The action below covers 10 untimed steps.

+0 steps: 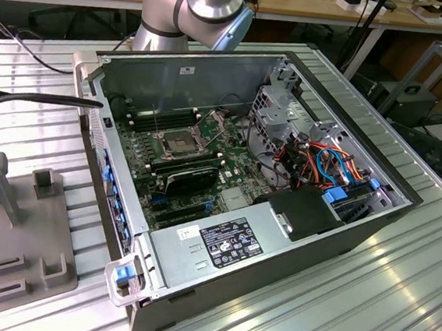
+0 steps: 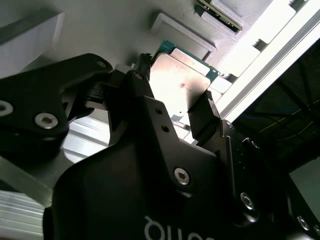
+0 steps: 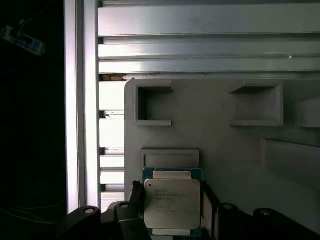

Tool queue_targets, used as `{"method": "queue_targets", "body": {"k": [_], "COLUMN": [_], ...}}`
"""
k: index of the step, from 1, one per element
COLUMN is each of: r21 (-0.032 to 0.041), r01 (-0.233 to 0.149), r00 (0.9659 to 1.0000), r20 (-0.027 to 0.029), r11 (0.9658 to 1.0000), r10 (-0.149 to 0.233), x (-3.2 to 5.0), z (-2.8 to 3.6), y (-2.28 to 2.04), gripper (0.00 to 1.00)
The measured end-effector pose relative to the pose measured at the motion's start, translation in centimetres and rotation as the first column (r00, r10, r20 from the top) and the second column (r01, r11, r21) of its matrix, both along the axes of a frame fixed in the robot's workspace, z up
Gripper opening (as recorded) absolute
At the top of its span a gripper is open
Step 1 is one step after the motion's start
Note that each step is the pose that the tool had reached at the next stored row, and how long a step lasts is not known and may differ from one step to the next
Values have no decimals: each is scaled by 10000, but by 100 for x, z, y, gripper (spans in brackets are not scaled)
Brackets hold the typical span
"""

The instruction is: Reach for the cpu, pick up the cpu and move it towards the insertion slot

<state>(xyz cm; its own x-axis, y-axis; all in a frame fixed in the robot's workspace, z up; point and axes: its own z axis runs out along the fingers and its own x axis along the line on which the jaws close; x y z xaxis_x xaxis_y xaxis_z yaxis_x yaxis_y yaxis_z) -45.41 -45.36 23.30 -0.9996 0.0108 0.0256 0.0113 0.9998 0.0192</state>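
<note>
1. In both wrist views, the cpu (image 3: 172, 202): a flat square with a shiny silver top and a thin green edge.
2. Pinched in the gripper (image 2: 176, 89), closed just as wide as the square, one black finger (image 2: 206, 107) tight against each of two facing sides.
3. Right behind the cpu, a grey holder plate (image 3: 225, 150) with little raised walls and square pockets. One low frame (image 3: 170, 157) just beside the cpu's edge. Hard to tell whether resting on the plate or hanging just off it.
4. Under the plate, a ribbed silver table (image 3: 200, 50).
5. In the exterior view, the insertion slot (image 1: 178, 140): a small square socket, silvery frame, dark middle, lying on the green board (image 1: 233, 163) inside the open computer case (image 1: 183, 68).
6. Just beside the slot, on the near side, a black card (image 1: 192, 180). Toward the exterior view's right, a bunch of blue and orange wires (image 1: 331, 164).
7. Behind the case, the arm (image 1: 197, 7), silver and light blue.
8. At the exterior view's left, a grey stand (image 1: 12, 224) with blocks on it, well apart from the slot.
</note>
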Motion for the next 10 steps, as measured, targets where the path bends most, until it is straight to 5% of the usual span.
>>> {"method": "queue_targets", "body": {"k": [10], "r21": [0], "r01": [0], "r00": [10000], "r20": [0], "r11": [10000], "r10": [0], "x": [0], "z": [136], "y": [0], "gripper": [55]}}
